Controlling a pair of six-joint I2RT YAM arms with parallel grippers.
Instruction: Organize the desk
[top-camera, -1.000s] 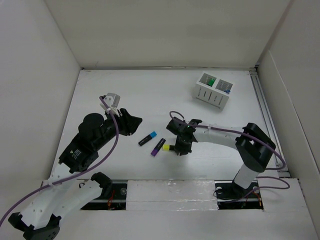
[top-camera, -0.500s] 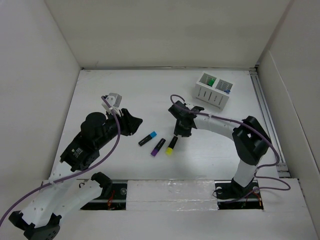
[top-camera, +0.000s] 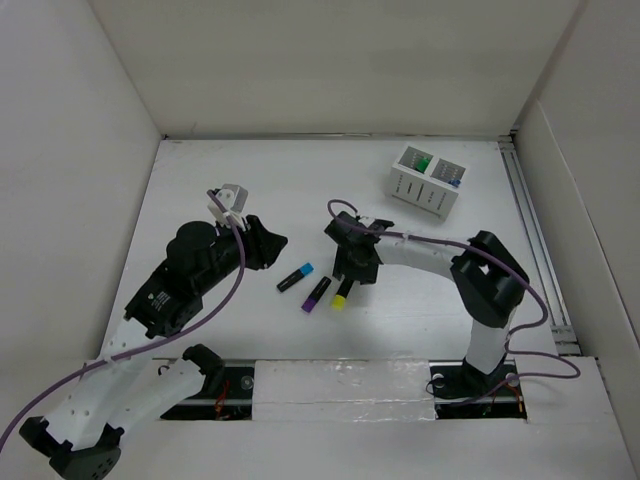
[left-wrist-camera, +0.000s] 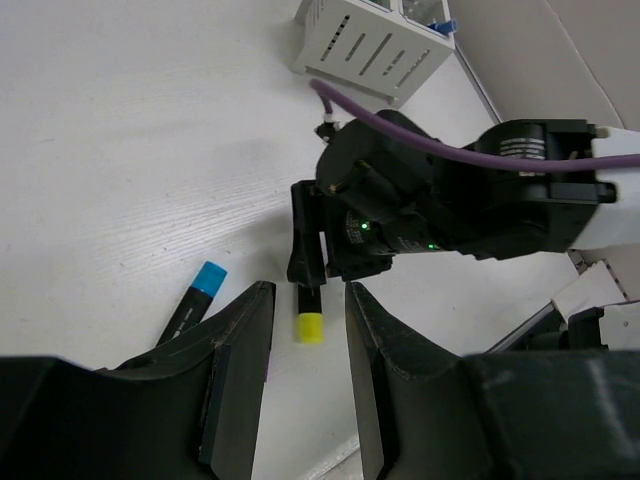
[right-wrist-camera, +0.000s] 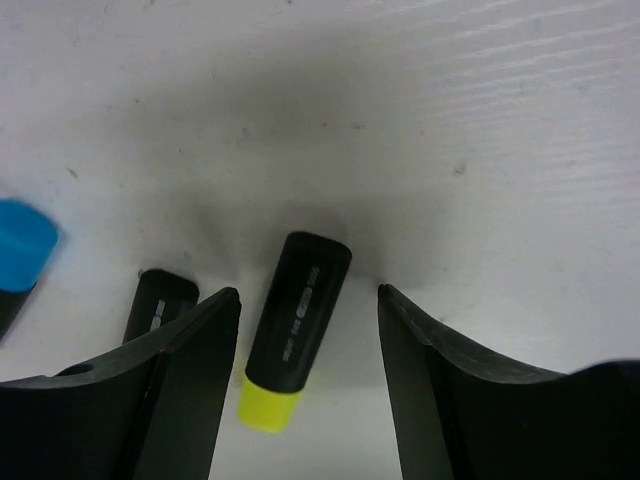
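Desk (top-camera: 300, 185), left to right: left gripper (top-camera: 268, 247) slightly parted, empty, near blue-capped marker (top-camera: 296, 277) and purple-capped marker (top-camera: 317, 293). Yellow-capped marker (right-wrist-camera: 295, 325) lies between the wide-open fingers of right gripper (top-camera: 351, 271), untouched. Likely step: grasping yellow. Next: descend, close on barrel, carry to slotted holder (top-camera: 425, 180).

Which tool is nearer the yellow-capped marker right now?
Right. The right tool is open over the black end of the yellow-capped marker, a finger on either side. The left tool sits farther left, beyond the purple-capped marker and blue-capped marker.
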